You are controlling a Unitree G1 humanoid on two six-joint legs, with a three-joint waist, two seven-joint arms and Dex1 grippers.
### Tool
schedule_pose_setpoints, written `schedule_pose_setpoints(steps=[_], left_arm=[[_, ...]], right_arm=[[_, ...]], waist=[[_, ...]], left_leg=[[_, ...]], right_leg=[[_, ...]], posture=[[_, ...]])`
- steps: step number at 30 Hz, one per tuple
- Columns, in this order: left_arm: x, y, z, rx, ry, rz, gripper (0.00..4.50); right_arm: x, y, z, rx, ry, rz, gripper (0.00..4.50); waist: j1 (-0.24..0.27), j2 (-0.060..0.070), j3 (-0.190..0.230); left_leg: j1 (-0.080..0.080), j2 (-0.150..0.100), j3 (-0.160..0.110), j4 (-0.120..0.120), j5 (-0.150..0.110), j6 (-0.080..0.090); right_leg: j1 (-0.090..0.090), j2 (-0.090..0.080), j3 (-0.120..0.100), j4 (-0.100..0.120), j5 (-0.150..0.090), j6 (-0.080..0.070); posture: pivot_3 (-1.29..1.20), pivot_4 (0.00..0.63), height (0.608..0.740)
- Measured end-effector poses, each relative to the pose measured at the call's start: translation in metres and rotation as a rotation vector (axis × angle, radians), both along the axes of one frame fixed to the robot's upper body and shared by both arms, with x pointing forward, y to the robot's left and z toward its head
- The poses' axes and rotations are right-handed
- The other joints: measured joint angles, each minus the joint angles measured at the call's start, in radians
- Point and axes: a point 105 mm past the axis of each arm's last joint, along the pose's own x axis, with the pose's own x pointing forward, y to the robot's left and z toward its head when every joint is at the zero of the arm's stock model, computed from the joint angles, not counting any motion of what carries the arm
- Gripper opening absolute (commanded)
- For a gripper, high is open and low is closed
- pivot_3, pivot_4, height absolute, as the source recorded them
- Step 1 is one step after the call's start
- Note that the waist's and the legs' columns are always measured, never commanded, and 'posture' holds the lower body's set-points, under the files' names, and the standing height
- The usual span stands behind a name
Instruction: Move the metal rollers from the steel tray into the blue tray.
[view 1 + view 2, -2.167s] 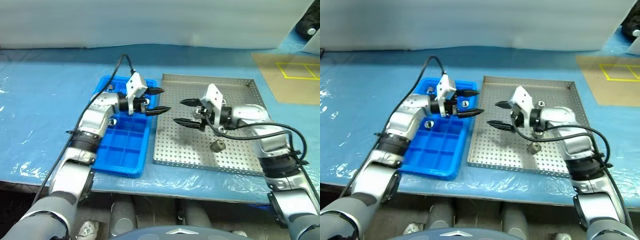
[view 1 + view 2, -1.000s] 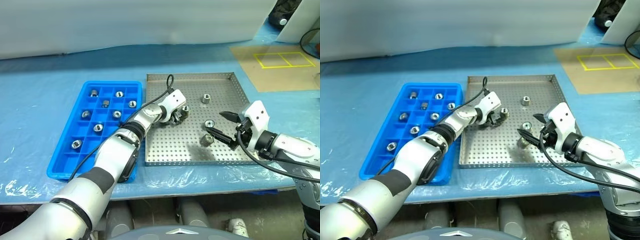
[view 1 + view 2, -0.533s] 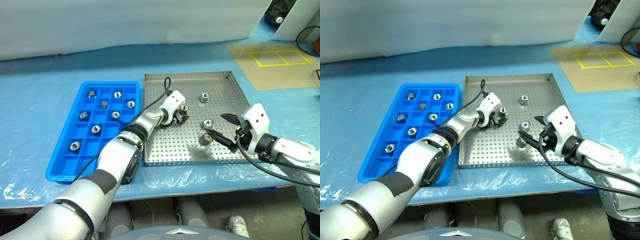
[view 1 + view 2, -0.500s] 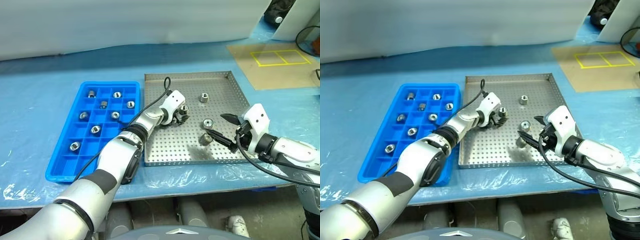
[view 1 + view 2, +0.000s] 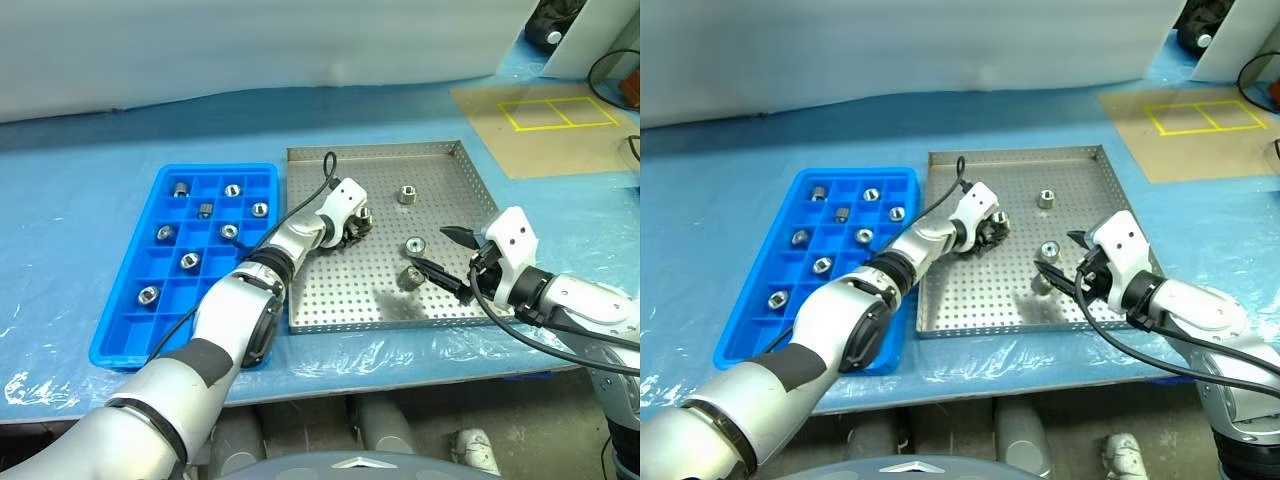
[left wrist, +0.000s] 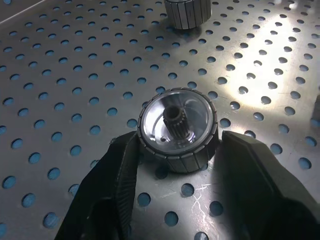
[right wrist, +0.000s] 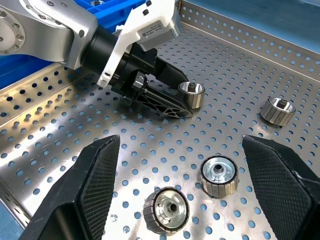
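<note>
Shiny ribbed metal rollers [image 6: 177,131], matt perforated steel tray [image 5: 440,165], glossy blue plastic tray [image 5: 120,330].

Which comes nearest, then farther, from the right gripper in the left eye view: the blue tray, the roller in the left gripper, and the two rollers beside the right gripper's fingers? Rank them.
1. The two rollers in the steel tray, just left of the right gripper; too close to split.
2. The roller between the left gripper fingers, mid-tray.
3. The blue tray, far left.

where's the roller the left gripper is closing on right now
In the left eye view the roller sits on the steel tray, left of centre, between the left gripper fingers; the blue tray lies further left.
</note>
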Motion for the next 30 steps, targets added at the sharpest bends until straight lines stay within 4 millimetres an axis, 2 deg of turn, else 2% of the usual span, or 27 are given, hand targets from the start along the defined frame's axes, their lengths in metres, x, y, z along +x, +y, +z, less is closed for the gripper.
schedule_pose_setpoints(steps=[1, 22, 27, 30], left_arm=[[0.0, 0.0, 0.0, -0.005, 0.004, -0.004, 1.68], [-0.001, 0.002, 0.003, -0.062, 0.036, -0.017, 1.68], [-0.006, 0.001, 0.011, -0.119, 0.038, -0.111, 1.68], [-0.009, 0.009, 0.024, -0.162, 0.014, -0.206, 1.68]], right_arm=[[0.0, 0.0, 0.0, 0.0, -0.001, 0.0, 4.02], [0.007, 0.008, 0.006, 0.006, -0.027, 0.036, 4.02], [0.011, 0.01, 0.009, 0.007, -0.031, 0.058, 4.02], [0.014, 0.01, 0.01, -0.001, -0.022, 0.083, 4.02]], waist=[[0.0, 0.0, 0.0], [0.0, 0.0, 0.0], [0.003, 0.0, 0.0], [0.006, 0.0, 0.0]], left_leg=[[0.0, 0.0, 0.0, 0.0, 0.0, 0.0], [-0.003, -0.003, 0.0, 0.0, -0.001, 0.002], [-0.004, -0.003, 0.0, 0.0, 0.0, 0.002], [-0.004, -0.003, 0.0, -0.001, 0.0, 0.004]], right_leg=[[0.0, 0.0, 0.0, 0.0, 0.0, 0.0], [-0.002, -0.003, 0.0, -0.001, 0.0, 0.0], [-0.003, -0.003, 0.0, -0.001, 0.0, 0.0], [-0.004, -0.003, 0.0, -0.001, 0.0, 0.0]], posture=[[-0.65, 0.15, 0.74], [-0.61, 0.15, 0.74], [-0.57, 0.15, 0.74], [-0.53, 0.15, 0.74]])
